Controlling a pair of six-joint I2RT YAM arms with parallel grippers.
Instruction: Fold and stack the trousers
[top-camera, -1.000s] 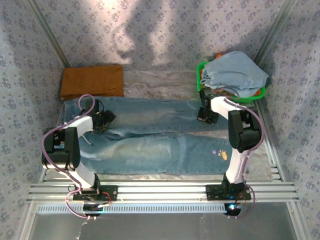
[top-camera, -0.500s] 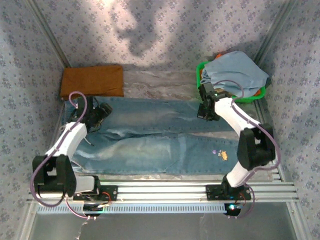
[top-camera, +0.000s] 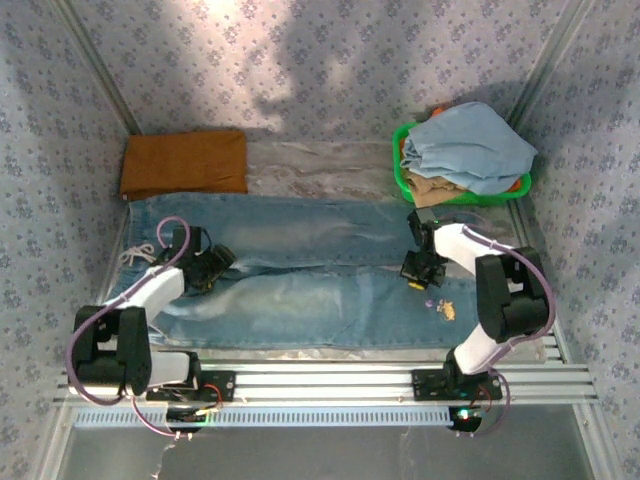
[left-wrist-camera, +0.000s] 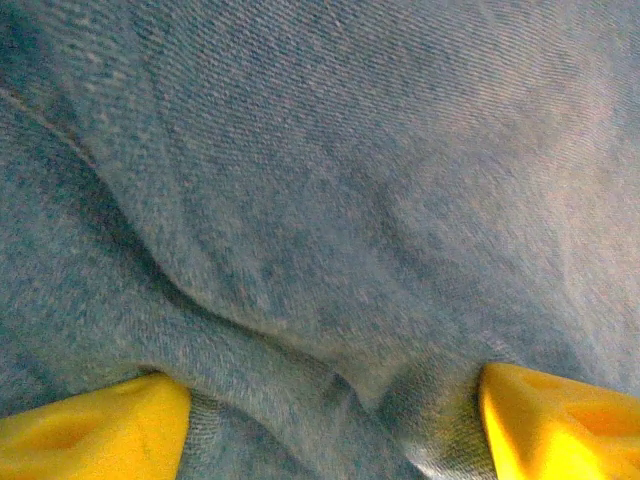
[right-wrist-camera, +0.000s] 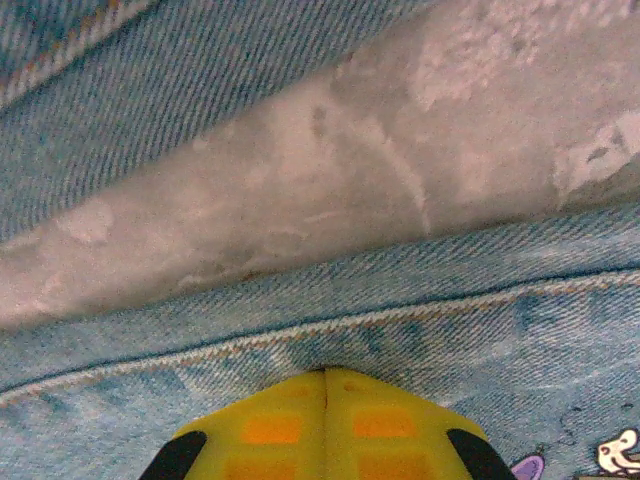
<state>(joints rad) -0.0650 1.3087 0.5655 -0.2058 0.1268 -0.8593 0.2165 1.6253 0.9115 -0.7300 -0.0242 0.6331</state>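
Walls (top-camera: 330, 60) pale, small floral print, three sides. Bright patch top of back wall, soft shadows. Worktop (top-camera: 310, 165) plastic-sheeted. Aluminium rails (top-camera: 320, 378) at near edge.

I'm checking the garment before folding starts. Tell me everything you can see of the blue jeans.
The jeans are mid-blue denim with whitish faded patches, spread flat and running left to right on the table, legs side by side with a sliver of table between them at the right. A small coloured patch sits near the right end. The left end effector, open, presses into a raised wrinkle; the right end effector, shut, touches a stitched edge.
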